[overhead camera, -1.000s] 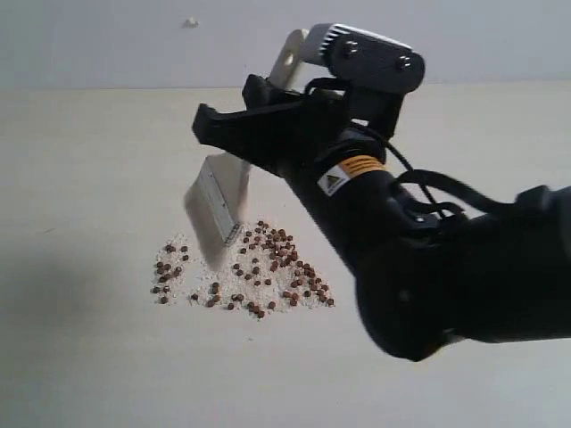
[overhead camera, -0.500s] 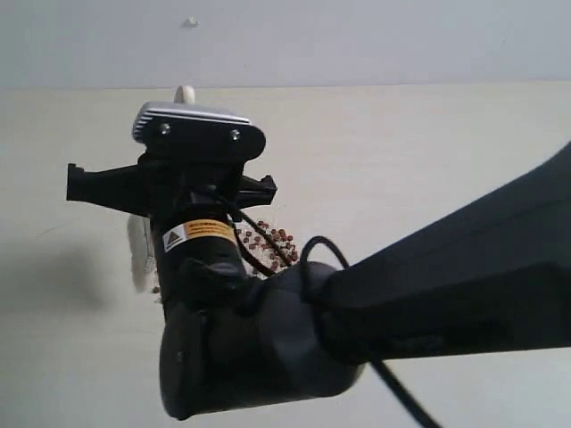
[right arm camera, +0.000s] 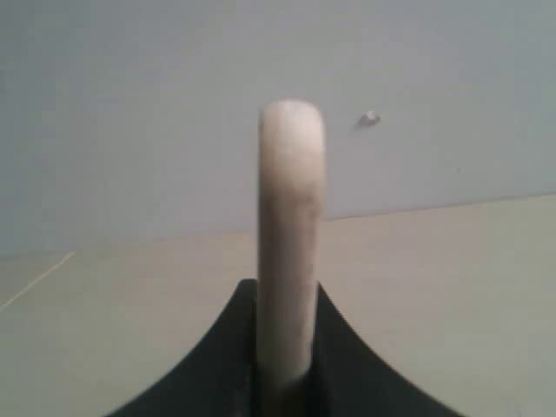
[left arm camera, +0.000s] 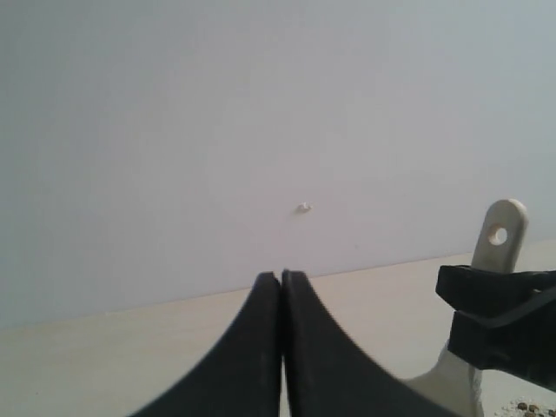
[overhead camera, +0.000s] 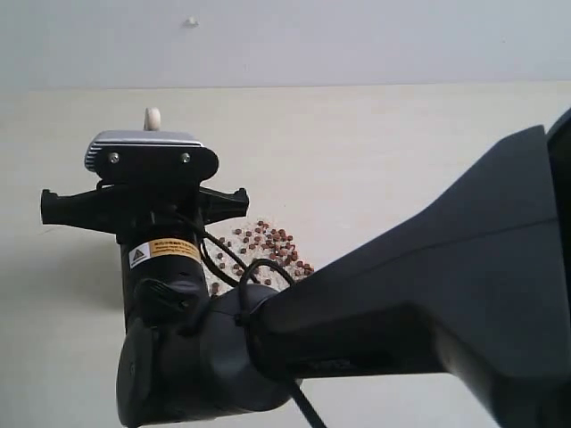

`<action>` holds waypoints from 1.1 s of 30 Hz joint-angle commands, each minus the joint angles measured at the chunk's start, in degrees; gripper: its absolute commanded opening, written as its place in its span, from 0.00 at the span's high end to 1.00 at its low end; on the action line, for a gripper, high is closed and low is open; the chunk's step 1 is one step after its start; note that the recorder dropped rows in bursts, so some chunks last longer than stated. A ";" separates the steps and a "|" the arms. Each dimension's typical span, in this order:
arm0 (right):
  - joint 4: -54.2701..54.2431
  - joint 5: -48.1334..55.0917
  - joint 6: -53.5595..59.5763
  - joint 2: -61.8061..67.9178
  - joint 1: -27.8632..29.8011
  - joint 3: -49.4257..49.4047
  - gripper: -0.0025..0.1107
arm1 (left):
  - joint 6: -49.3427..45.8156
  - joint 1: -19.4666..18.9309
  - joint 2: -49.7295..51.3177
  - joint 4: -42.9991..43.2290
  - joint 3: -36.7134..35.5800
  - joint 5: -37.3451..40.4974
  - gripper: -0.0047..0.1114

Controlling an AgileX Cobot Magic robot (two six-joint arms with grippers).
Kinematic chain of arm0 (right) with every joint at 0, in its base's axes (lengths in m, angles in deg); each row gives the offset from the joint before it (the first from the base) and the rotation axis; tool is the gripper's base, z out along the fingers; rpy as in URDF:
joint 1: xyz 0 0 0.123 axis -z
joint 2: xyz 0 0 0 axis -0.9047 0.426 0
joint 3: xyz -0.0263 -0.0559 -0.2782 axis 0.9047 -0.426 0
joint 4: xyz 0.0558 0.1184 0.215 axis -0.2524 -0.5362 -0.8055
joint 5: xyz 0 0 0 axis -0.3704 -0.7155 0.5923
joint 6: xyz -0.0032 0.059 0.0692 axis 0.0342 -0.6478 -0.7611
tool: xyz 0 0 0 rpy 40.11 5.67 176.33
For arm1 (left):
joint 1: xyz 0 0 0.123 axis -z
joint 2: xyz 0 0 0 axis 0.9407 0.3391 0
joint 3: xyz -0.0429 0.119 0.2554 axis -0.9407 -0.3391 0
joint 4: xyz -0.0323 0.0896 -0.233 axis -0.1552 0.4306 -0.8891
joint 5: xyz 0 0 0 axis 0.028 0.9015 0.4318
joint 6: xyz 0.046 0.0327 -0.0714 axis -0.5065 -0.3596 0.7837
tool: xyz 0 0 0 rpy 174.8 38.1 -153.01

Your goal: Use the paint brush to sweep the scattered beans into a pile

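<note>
we are seeing the left hand (left arm camera: 280, 282) pressed together on nothing. past it, the right hand (right arm camera: 287, 300) is pinching the paint brush (right arm camera: 291, 200) handle, holding it upright. beyond, the beans (overhead camera: 268, 242) are lying clustered on the table (overhead camera: 401, 152), partly hidden.

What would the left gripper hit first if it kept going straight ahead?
Probably nothing close: the shut left gripper points over the table toward the pale wall. The paint brush in the right gripper sits off to one side, though depth is hard to judge.
</note>
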 commanded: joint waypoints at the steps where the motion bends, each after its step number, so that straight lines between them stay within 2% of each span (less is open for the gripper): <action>1: -4.73 2.52 2.61 0.07 -0.10 0.47 0.98 | -0.14 -0.08 -0.37 0.05 0.09 -0.10 0.96; 19: -16.14 -0.44 22.52 0.07 -0.10 0.47 0.98 | -0.14 -0.08 -0.37 0.05 0.09 -0.10 0.96; 33: -19.66 -3.35 28.09 -0.39 -0.10 0.47 0.98 | -0.14 -0.08 -0.37 0.05 0.09 -0.10 0.96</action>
